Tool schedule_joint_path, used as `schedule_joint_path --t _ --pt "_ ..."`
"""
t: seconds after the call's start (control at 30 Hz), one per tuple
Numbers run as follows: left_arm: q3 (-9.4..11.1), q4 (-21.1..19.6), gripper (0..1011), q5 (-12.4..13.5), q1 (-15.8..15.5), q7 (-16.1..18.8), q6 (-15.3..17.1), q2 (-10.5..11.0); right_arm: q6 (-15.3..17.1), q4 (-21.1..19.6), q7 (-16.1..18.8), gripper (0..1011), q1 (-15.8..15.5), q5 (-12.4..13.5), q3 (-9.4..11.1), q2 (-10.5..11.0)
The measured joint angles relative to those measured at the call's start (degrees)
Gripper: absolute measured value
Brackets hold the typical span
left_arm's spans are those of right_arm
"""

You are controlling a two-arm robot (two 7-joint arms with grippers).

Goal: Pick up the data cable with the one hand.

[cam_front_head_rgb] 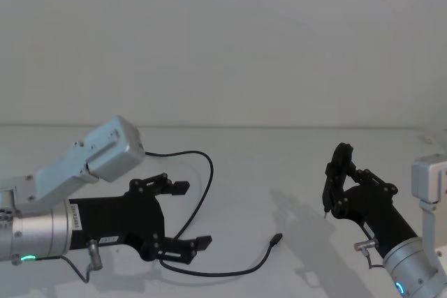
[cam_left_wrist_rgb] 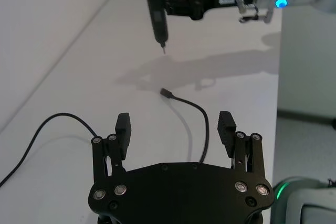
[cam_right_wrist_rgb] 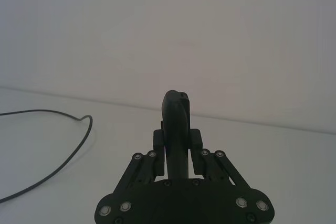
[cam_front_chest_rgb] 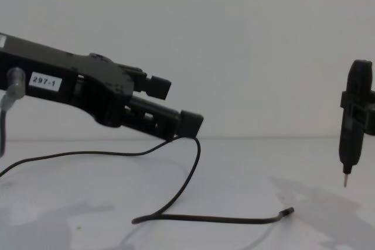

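Table point(cam_front_head_rgb: 293, 162): bare support.
Left gripper point(cam_front_head_rgb: 192, 215): held low over table, fingers spread.
Right gripper point(cam_right_wrist_rgb: 176, 142): placed well apart, clamped on slim tool point(cam_front_chest_rgb: 351, 121).
Data cable point(cam_front_chest_rgb: 205, 219): laid looped on table, one strand seen between the spread left fingers, run roughly lengthwise.
Plug point(cam_front_head_rgb: 277, 239): found just beyond the fingertips.

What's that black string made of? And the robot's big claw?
The data cable looks like rubbery plastic, matte black: it lies in loose curves. The left gripper, jaws open over it, seems hard black plastic or metal with silvery screws; I can't tell which. The right gripper, off to the side, grips a slim black tool.
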Motion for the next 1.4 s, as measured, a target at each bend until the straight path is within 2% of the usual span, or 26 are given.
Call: schedule_joint_path --t 0.27,0.53,1.0,1.4 --pt "2.23 -0.45 1001 2.4 -0.71 -0.74 -0.35 1.33 -0.01 0.0 0.0 283 0.0 0.0 0.0 0.0" --pt "3.98 0.15 1001 3.17 -0.87 -0.71 -0.58 1.24 0.0 0.0 0.0 283 0.0 0.0 0.0 0.0" --pt "7.09 3.04 1001 2.36 -1.31 -0.46 1.91 -0.96 0.0 0.0 0.0 283 0.0 0.0 0.0 0.0" --pt "9.7 6.11 1001 3.12 -2.85 1.17 3.72 -3.62 0.0 0.0 0.0 283 0.0 0.0 0.0 0.0"
